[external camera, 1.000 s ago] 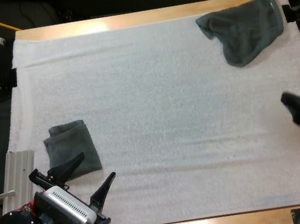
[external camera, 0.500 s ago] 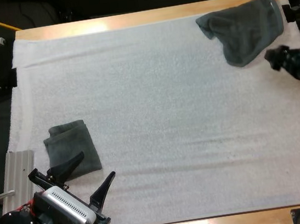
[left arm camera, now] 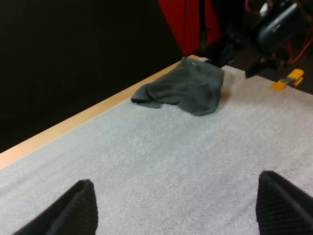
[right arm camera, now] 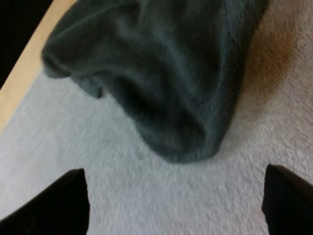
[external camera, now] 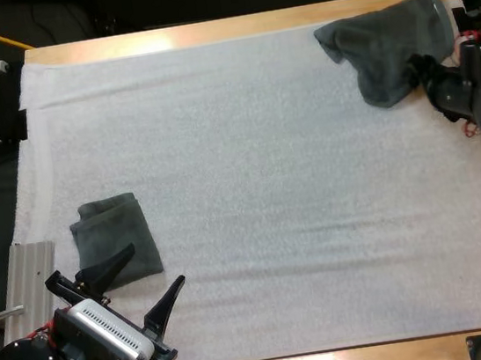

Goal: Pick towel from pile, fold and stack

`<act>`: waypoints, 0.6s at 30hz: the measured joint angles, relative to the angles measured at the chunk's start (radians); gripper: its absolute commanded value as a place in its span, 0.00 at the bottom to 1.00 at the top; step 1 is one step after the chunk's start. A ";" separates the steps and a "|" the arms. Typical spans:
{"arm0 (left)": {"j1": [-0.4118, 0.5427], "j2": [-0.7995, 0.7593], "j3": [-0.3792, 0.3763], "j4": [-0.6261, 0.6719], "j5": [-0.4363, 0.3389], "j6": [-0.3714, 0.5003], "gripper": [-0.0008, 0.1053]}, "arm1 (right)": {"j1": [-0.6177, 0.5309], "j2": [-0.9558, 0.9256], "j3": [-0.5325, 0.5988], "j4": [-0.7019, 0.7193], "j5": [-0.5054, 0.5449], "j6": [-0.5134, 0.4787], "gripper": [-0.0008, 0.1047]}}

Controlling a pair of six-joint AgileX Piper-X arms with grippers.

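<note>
The white mat (external camera: 245,144), a nubbly, terry-like sheet, covers most of the smooth wooden table (external camera: 203,32). At about 1 o'clock on the mat lies the crumpled towel (external camera: 391,45), a soft dark grey-green cloth slumped into a loose, lobed heap with a rounded fold hanging toward the mat's centre. At about 8 o'clock sits the folded towel (external camera: 117,241), the same fuzzy cloth pressed into a flat, roughly square pad with a rolled edge on its far side. The left gripper (external camera: 156,264) hovers at 7 o'clock, just beside the folded towel, its black wedge-shaped fingers (left arm camera: 80,205) spread wide and holding nothing. The right gripper (external camera: 423,67) is at 2 o'clock, at the crumpled towel's rim; its dark tapered fingers (right arm camera: 68,196) stand apart over the mat, just short of the rounded fold.
</note>
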 measured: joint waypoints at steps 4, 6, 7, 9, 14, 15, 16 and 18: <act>0.000 0.000 0.000 0.000 0.000 0.000 0.62 | 0.000 0.119 -0.046 -0.057 0.004 0.018 0.68; 0.000 0.000 0.000 0.000 0.000 0.000 0.62 | 0.000 0.173 -0.076 -0.067 0.007 0.019 0.68; 0.000 0.000 0.000 0.000 0.000 0.000 0.62 | 0.000 0.200 -0.094 -0.069 0.008 0.019 0.68; 0.000 0.000 0.000 0.000 0.000 0.000 0.62 | 0.000 0.247 -0.127 -0.071 0.008 0.019 0.68; 0.000 0.000 0.000 0.000 0.000 0.000 0.62 | 0.000 0.348 -0.202 -0.081 0.007 0.033 0.63; 0.000 0.000 0.000 0.000 0.000 0.000 0.62 | 0.000 0.360 -0.215 -0.081 0.005 0.037 0.58; 0.000 0.000 0.000 0.000 0.000 0.000 0.62 | 0.000 0.367 -0.225 -0.084 0.003 0.045 0.55; 0.000 0.000 0.000 0.000 0.000 0.000 0.62 | 0.000 0.376 -0.238 -0.088 0.003 0.060 0.44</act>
